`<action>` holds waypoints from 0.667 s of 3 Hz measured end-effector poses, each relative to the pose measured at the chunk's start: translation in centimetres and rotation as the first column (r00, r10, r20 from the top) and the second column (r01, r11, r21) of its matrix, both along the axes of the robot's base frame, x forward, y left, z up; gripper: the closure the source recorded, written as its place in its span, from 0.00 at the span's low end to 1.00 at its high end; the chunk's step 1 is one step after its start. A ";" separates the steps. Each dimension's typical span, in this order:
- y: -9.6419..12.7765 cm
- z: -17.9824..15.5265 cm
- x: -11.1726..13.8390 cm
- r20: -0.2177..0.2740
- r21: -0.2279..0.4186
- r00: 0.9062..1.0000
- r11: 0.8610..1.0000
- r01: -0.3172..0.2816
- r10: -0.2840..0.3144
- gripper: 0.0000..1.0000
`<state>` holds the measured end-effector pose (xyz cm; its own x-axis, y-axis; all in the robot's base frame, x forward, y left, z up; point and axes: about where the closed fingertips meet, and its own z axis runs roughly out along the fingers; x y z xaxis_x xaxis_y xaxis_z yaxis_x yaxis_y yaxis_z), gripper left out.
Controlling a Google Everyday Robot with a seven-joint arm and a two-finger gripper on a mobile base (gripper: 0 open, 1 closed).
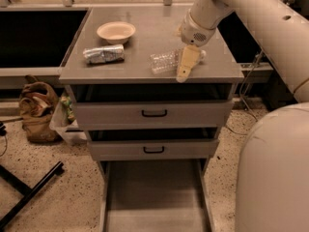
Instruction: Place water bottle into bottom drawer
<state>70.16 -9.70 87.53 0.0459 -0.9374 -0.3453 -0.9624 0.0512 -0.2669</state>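
The water bottle (163, 61) lies on its side on the grey cabinet top (159, 18), near the front edge, with its white cap pointing right. My gripper (186, 66) hangs down from the arm at the upper right and sits right over the cap end of the bottle, hiding part of it. I cannot tell if it touches the bottle. The bottom drawer (154, 192) is pulled out at floor level below the cabinet, a flat grey tray with thin side rails and nothing in it.
A cream bowl (116, 31) and a silvery foil packet (103, 54) lie on the cabinet top to the left. Two shallower drawers with black handles (154, 113) (153, 150) sit slightly open. A bag (36, 111) and black stand legs (26, 195) are on the floor at left. My body (275, 173) fills the right.
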 end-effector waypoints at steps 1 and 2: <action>1.1 -1.2 1.3 -0.028 0.019 0.999 1.000 -0.022 0.023 0.00; 2.0 -2.3 2.2 -0.059 0.028 0.998 0.999 -0.034 0.036 0.00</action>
<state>72.34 -7.72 85.24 0.0570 -0.9260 -0.3733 -0.9777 0.0238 -0.2084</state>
